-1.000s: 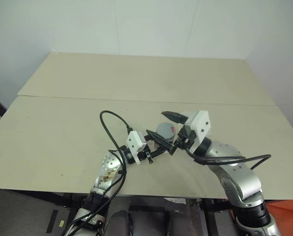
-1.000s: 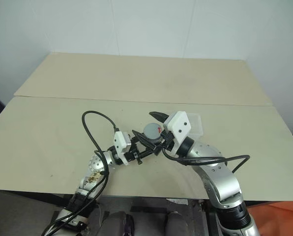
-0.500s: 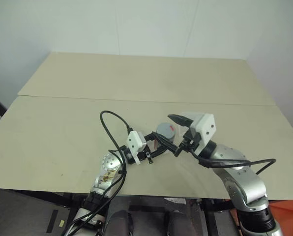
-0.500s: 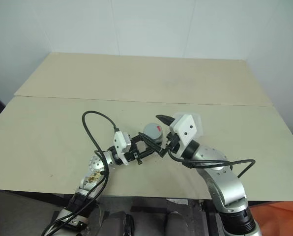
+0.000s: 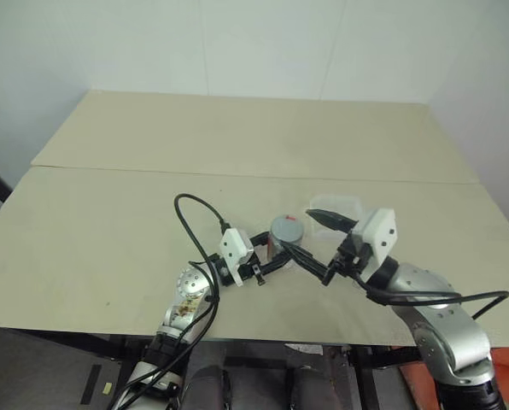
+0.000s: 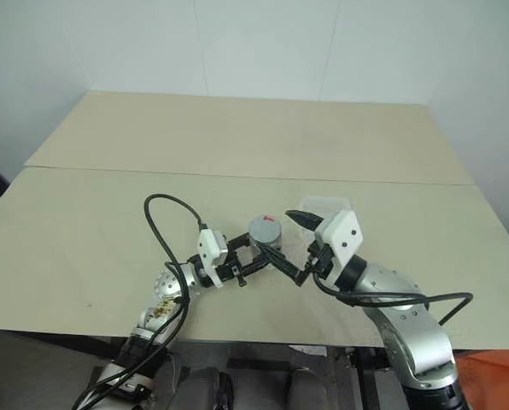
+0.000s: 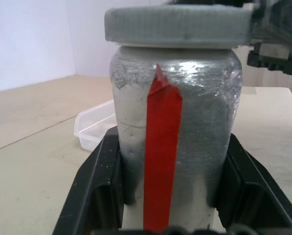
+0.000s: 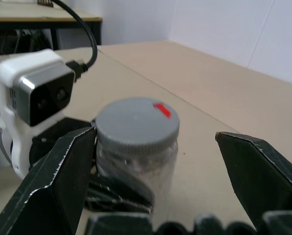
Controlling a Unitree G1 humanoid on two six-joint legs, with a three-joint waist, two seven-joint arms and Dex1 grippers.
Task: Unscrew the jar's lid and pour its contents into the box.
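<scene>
While one jar [image 5: 285, 232] stands upright above the beige table [image 5: 109, 222], its long axis vertical and its top facing up, the left gripper [image 5: 276, 250] has its jaws closed on the jar's lower body, one black finger [image 7: 94, 188] on each side. One grey lid [image 8: 136, 122] sits on the jar's mouth, flat and level, with a small red mark on its top; a red strip of tape runs up the jar's silvery side in the left wrist view. One clear box [image 5: 336, 206] lies on the table just beyond the jar, on the robot's right side, apart from it. The right gripper [image 5: 310, 235] hangs beside the jar on that same side, pointing toward it, with its jaws wide open and nothing between them; neither fingertip touches the lid. Contents of the jar cannot be made out through its wall.
</scene>
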